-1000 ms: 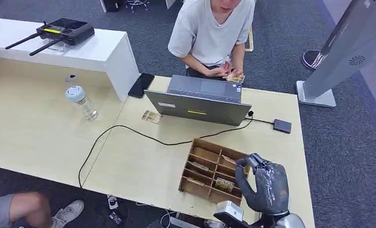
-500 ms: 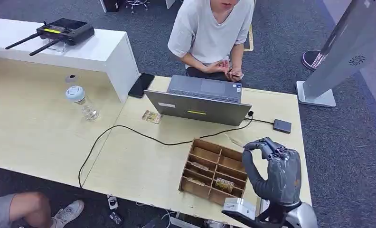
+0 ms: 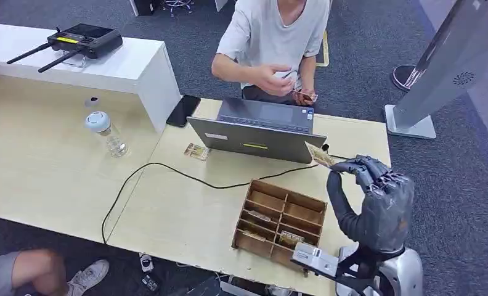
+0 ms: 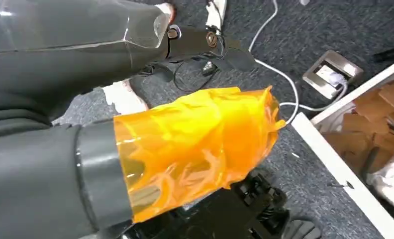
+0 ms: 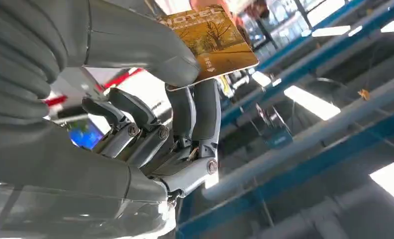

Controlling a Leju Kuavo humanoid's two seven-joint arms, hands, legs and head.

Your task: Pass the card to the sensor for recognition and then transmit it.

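Right hand [image 3: 377,197] raised over the right end of the table [image 3: 186,216], pinching the card [image 3: 320,155] between thumb and fingers. Right wrist view confirms it: thumb on top of the card [image 5: 212,42], fingers [image 5: 200,114] under it, printed face showing. Card is tilted, up in the air just beside the right corner of the laptop [image 3: 260,132].

Left hand [image 4: 110,149]: hangs over the carpet, tip wrapped in orange film; can't tell how the fingers lie.

Near edge of table: wooden divider box [image 3: 278,222], a few cards lying in its compartments. Black cable [image 3: 167,169] runs across the table toward the laptop. Another card [image 3: 196,151] lies flat left of the laptop. Water bottle [image 3: 108,132] upright further left, phone [image 3: 183,110] beyond it.

Far side: a person [image 3: 272,37] sits behind the laptop, holding cards. Remote controller [image 3: 81,40] on the white shelf.
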